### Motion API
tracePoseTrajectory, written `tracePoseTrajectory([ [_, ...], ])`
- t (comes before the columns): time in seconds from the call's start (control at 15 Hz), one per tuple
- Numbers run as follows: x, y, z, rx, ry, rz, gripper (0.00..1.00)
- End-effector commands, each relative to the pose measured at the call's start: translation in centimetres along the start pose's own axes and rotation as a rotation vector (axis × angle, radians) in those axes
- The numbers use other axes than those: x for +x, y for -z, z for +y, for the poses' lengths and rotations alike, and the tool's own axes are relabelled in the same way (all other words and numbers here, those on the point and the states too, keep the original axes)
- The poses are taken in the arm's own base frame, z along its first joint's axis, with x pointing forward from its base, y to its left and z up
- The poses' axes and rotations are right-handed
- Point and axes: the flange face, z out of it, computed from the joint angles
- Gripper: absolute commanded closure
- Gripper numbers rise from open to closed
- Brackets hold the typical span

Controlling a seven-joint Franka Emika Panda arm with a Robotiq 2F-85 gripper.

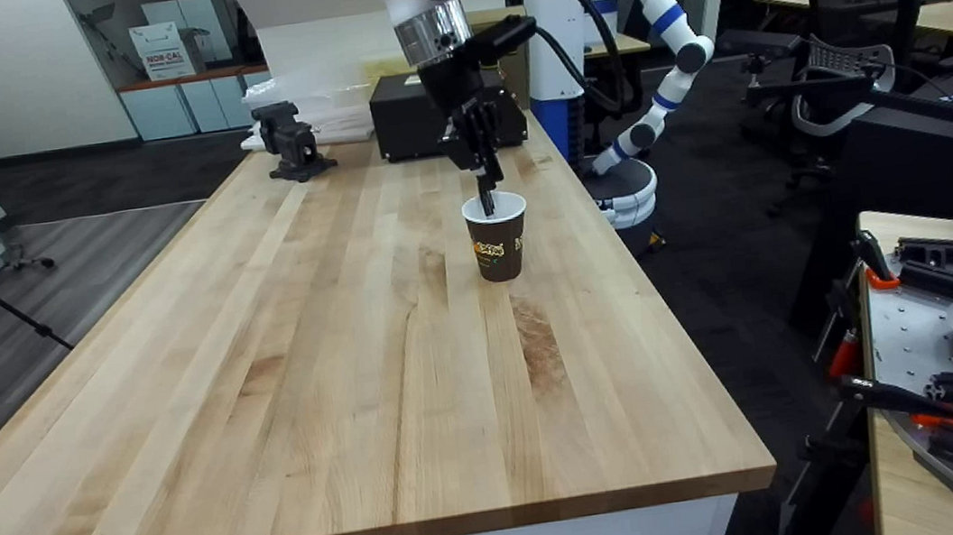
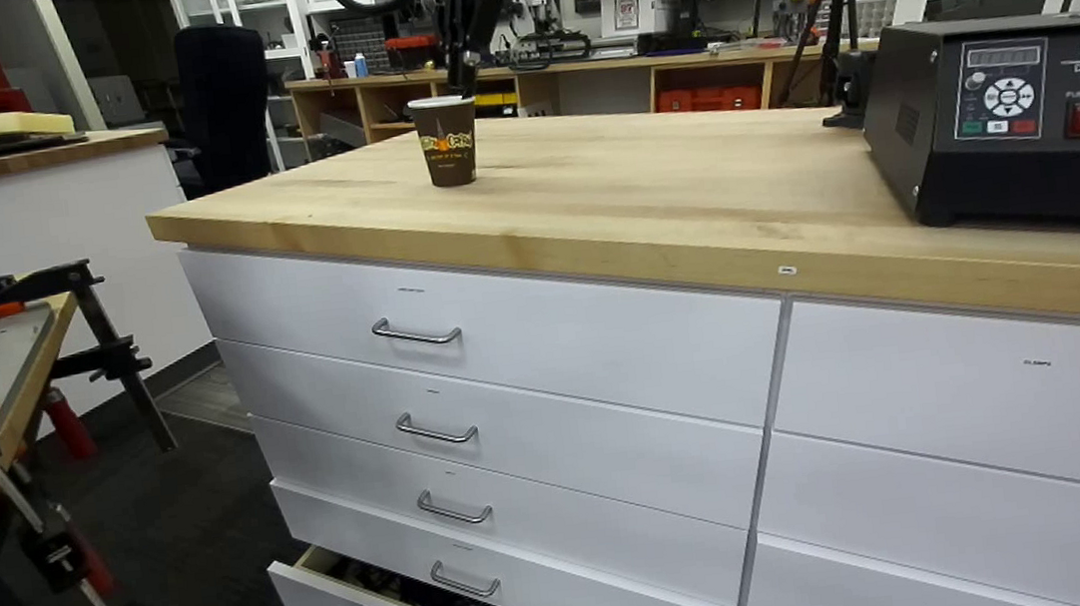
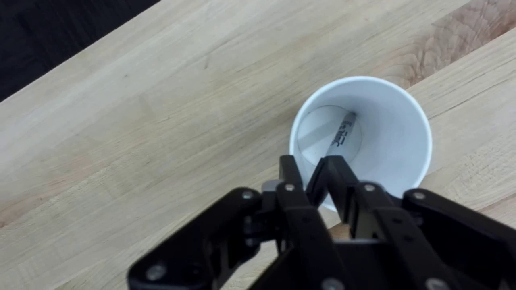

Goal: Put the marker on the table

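Observation:
The marker [image 3: 340, 135] leans inside the brown paper cup [image 3: 397, 133], its grey lettered end at the cup's bottom. Its dark upper part slants up between my two fingers. My gripper [image 3: 314, 161] has its fingers a small gap apart around the marker; slivers of space show beside it, so a firm grip cannot be told. The cup stands upright on the wooden table [image 1: 318, 387] in both exterior views [image 1: 500, 255] [image 2: 447, 152]. My gripper points down at the cup's mouth there too [image 1: 486, 198] [image 2: 464, 75]. The marker cannot be told from the fingers in the exterior views.
A black control box [image 1: 409, 121] stands at the table's far end, also in an exterior view [image 2: 1012, 113]. A small black vise [image 1: 296, 144] stands near it. The table's long edge [image 1: 621, 259] runs close beside the cup. Another white arm [image 1: 671, 71] stands beyond the table.

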Motion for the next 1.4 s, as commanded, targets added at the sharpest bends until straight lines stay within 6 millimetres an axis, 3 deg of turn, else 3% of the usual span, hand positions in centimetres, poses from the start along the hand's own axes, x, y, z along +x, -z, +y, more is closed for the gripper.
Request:
tracePoseTrajectory([
  [0.0,-0.01,0.85,-0.01,-0.015,0.007,-0.01,0.43],
  [0.2,0.22,0.84,-0.1,-0.015,0.005,0.002,0.24],
  [0.27,0.27,0.82,-0.17,-0.013,0.007,0.003,0.67],
  [0.4,0.33,0.76,-0.33,-0.014,0.01,0.006,0.64],
  [0.73,0.46,0.6,-0.53,-0.013,0.01,0.011,0.97],
  [0.87,0.49,0.51,-0.61,-0.013,0.011,0.009,1.0],
  [0.93,0.53,0.44,-0.65,-0.013,0.011,0.006,0.66],
  [1.07,0.57,0.36,-0.73,-0.014,0.012,0.005,0.69],
  [1.33,0.71,0.1,-0.96,-0.011,0.015,0.001,0.45],
])
